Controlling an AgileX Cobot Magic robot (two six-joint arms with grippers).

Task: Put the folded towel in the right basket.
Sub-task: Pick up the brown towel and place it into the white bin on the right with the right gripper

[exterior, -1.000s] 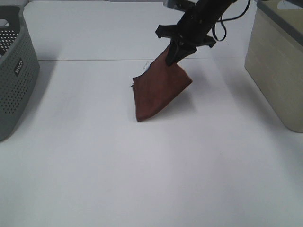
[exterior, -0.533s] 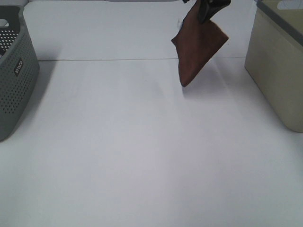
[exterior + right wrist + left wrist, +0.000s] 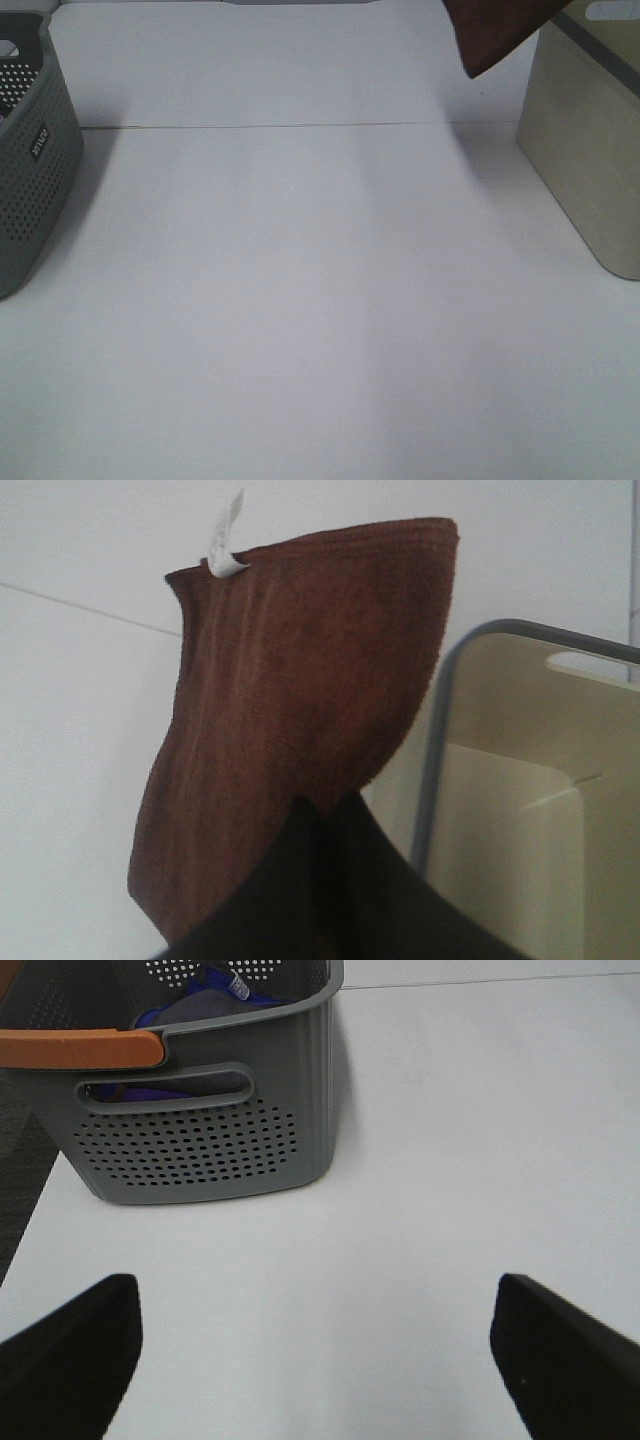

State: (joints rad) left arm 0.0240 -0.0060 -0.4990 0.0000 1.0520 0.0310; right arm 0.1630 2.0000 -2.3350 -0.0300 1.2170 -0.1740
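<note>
The folded brown towel (image 3: 497, 32) hangs at the top edge of the exterior high view, just left of the beige right basket (image 3: 585, 150). In the right wrist view my right gripper (image 3: 325, 825) is shut on the towel (image 3: 300, 690), which dangles in the air with a white tag, and the basket's open top (image 3: 520, 780) lies beside it. The right gripper itself is out of the exterior high view. My left gripper (image 3: 310, 1350) is open and empty, its two dark fingertips (image 3: 70, 1345) over the white table.
A grey perforated basket (image 3: 25, 150) stands at the left edge of the table; the left wrist view shows it (image 3: 200, 1110) with an orange handle and purple cloth inside. The white table (image 3: 300, 300) spreads between the two baskets.
My right gripper has lifted the towel off the table and carried it up and to the right, toward the beige basket, leaving the top of the exterior high view.
</note>
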